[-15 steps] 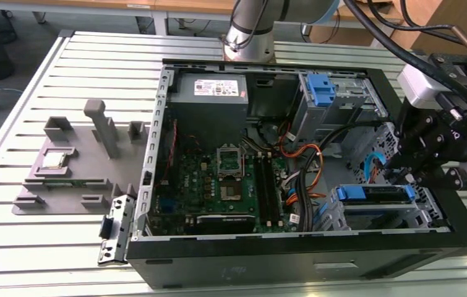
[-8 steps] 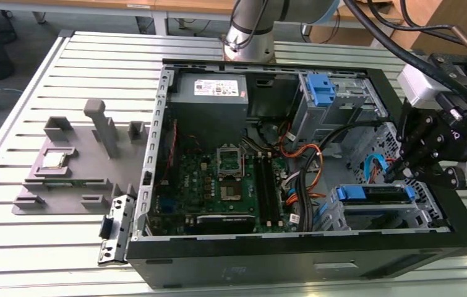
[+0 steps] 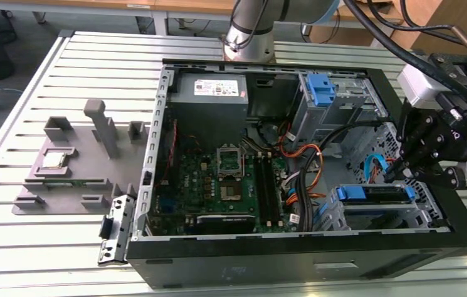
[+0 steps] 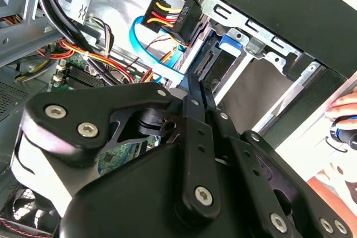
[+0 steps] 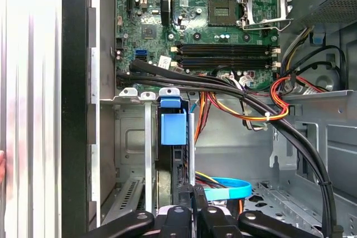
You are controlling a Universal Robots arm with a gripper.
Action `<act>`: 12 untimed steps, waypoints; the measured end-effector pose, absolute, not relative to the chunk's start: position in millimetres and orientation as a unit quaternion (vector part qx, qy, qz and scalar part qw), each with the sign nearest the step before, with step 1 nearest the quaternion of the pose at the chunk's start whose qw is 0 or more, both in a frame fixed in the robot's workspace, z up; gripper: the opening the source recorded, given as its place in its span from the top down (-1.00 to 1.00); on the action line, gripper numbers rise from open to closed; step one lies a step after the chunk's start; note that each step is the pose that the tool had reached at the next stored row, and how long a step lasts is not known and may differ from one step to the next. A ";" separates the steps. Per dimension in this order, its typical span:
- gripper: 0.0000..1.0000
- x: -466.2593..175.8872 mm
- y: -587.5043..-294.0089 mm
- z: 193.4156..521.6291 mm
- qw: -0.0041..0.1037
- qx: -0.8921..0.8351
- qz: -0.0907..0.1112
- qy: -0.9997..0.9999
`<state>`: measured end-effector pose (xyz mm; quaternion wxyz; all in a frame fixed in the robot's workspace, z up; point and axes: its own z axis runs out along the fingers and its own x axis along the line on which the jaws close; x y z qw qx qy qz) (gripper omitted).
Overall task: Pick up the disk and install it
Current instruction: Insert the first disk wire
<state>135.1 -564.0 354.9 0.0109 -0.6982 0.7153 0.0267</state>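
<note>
Gripper (image 3: 406,174) hangs over the open computer case (image 3: 299,272), at its drive cage. Disk (image 3: 371,193) lies in the cage just beside the gripper, blue frame showing. Motherboard (image 3: 216,185) sits farther off inside the case. Grey fixture plate (image 3: 68,179) lies well apart from the gripper, on the slotted table (image 3: 35,247).
</note>
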 end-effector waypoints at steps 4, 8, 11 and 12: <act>0.55 135.1 -564.0 354.9 0.011 -0.698 0.026 0.715; 0.55 135.1 -564.0 351.0 0.011 -0.698 0.026 0.715; 0.55 135.1 -564.0 348.0 0.010 -0.698 0.026 0.715; 0.55 135.1 -564.0 348.1 0.010 -0.698 0.026 0.715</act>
